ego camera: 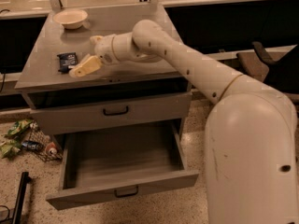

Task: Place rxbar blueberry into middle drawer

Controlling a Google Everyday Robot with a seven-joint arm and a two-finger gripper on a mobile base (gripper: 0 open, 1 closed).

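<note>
**Bar on the cabinet top, my gripper open just beside it**

The rxbar blueberry (67,61), a small flat bar in a dark navy wrapper with pale print, lies flat on the left part of the grey metal cabinet top (135,24). It is near the front edge and nothing holds it.

My gripper (82,55) is just at 3 o'clock from the bar, low over the same top. It is spread wide and carries nothing. One cream finger (86,65) reaches down toward 8 o'clock and its tip comes close to the bar's near right corner. I cannot tell if it touches the wrapper. The other finger shows only as a short stub at 12 o'clock from the first one.

A round beige bowl (70,17) stands at 12 o'clock from the bar, well apart, near the back left corner of the top.

My white arm (187,59) comes in from 4 o'clock, over the right side of the cabinet.

Below the top, the upper grey drawer (154,108) with a small black handle is nearly pushed in. Directly under it, at 5 o'clock from the bar, the middle drawer (154,183), wide, shallow and grey, is pulled far out, and the floor of it that I can see is bare.

On the speckled floor, at 7 o'clock from the bar, lie some coloured wrappers (16,134).
</note>
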